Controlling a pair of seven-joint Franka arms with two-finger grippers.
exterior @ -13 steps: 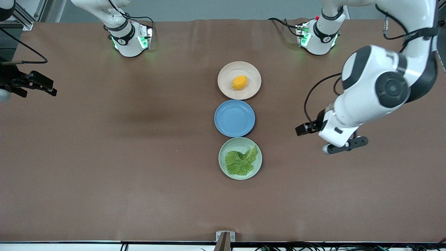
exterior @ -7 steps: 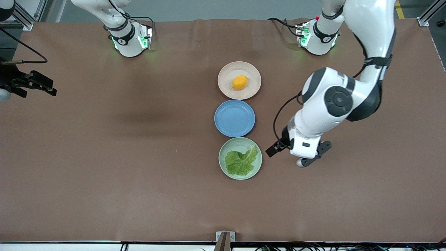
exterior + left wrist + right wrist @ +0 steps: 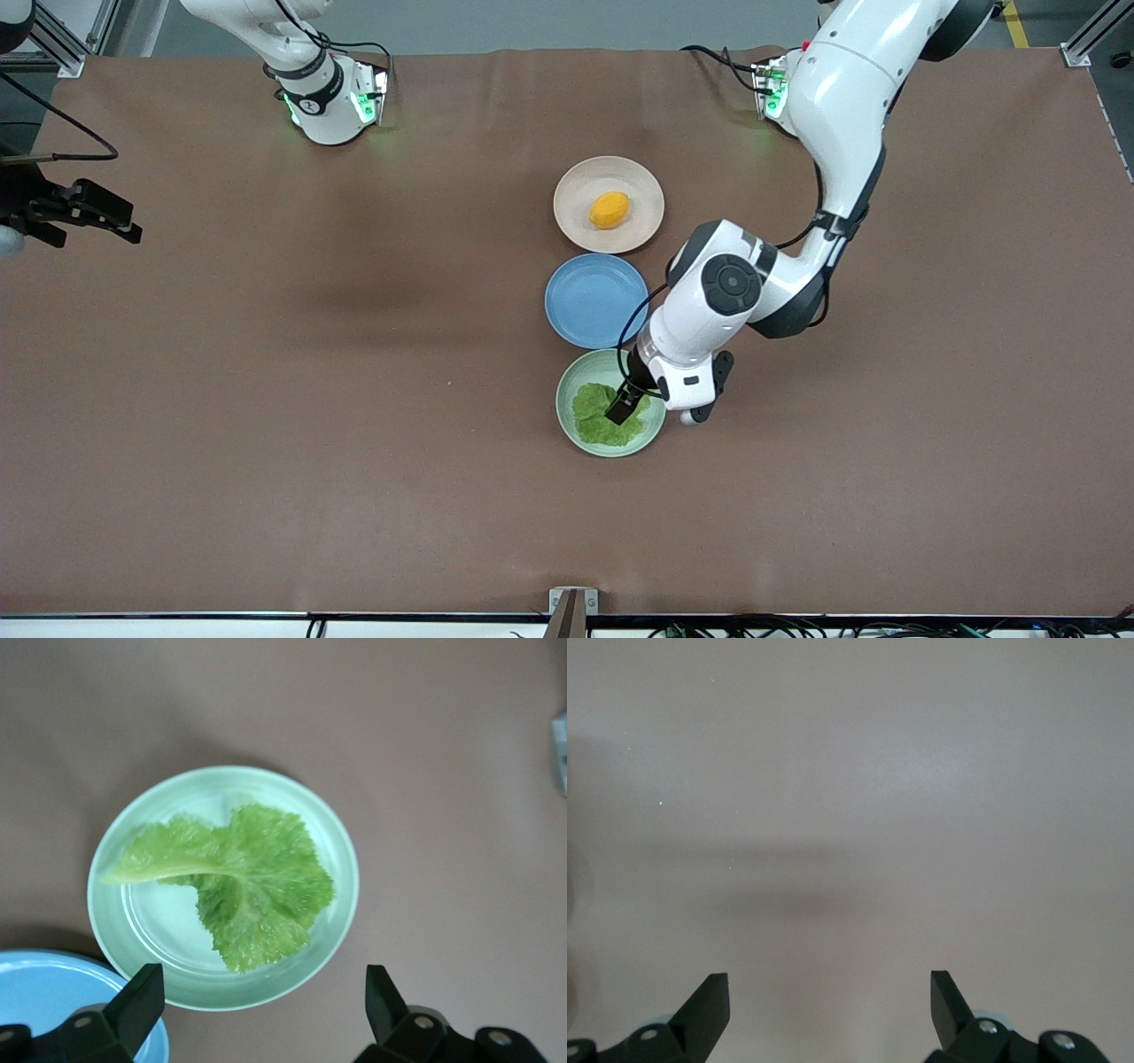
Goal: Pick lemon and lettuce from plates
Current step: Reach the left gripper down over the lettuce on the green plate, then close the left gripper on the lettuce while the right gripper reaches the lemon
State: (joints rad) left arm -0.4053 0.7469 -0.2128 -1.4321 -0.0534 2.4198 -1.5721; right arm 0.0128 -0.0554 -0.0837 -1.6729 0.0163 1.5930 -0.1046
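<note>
Hovering spread-fingered, the left claw (image 3: 622, 409) hung over the lettuce (image 3: 595, 416) on the mint plate (image 3: 567, 416), lower centre; the right claw (image 3: 84, 217), also spread, waited at the frame's upper left edge.

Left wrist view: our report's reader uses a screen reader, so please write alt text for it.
The lettuce lies flat in the mint green plate on the brown table, with the open left gripper above it. The blue plate touches the green one.

Brown cloth-covered table (image 3: 266, 399). Three plates lie on it in a line at mid-length, running from the robots' edge toward the camera edge: beige-pink plate (image 3: 578, 188) closest to the robots' edge, blue plate (image 3: 580, 306) in the middle, mint green plate (image 3: 567, 390) closest to the camera edge. Both arm bases (image 3: 332, 102) stand along the robots' edge.
</note>
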